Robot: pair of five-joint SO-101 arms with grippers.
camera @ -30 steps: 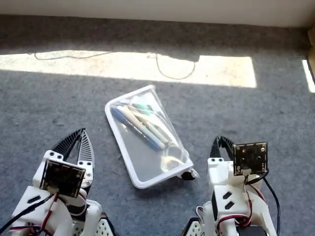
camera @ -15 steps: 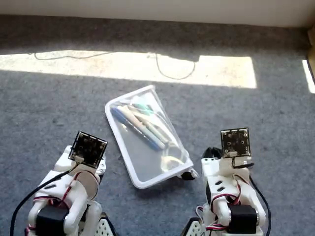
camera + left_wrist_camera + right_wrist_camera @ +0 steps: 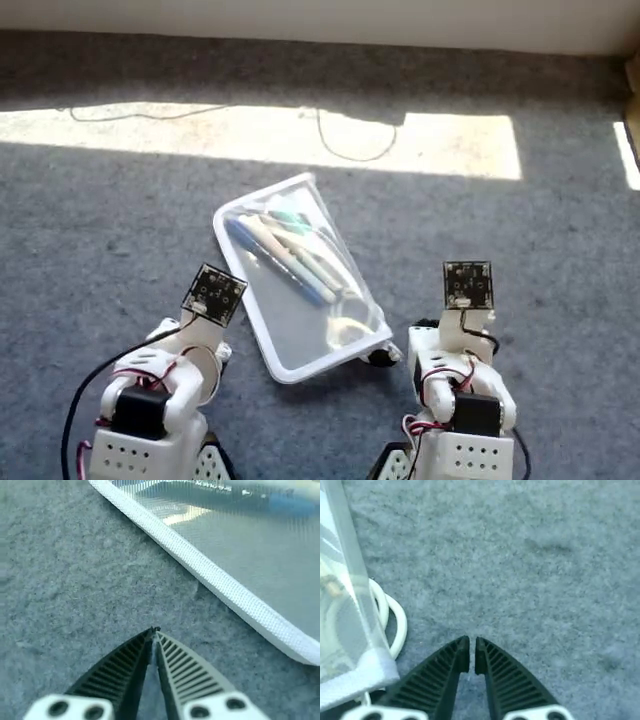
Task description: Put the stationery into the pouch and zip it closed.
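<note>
**Job looks all but finished**

High view: the clear pouch (image 3: 300, 285) lies flat on the grey carpet (image 3: 120, 220), slanted, with the pens (image 3: 285, 250) bunched inside against its far end. No stationery lies loose around it. A small dark zip pull (image 3: 380, 355) sits at the pouch's near corner, on the side of the right arm (image 3: 460, 370). The left arm (image 3: 170, 375) is folded just off the pouch's other long side. Neither arm touches the pouch.

Left wrist view: the left claw (image 3: 154, 630) has its jaws pressed together with nothing between them. It sits over bare carpet, near the pouch's white edge (image 3: 220, 582) but apart from it.

Right wrist view: the right claw (image 3: 469, 642) is closed to a hairline gap and empty. It sits over carpet just beside the pouch corner, where a white loop (image 3: 395, 625) sticks out.

Judgement: loading is done. The pull at the far end of its run suggests the zip is closed too, though the seam itself cannot be checked along its length. If it is closed, nothing remains.
</note>
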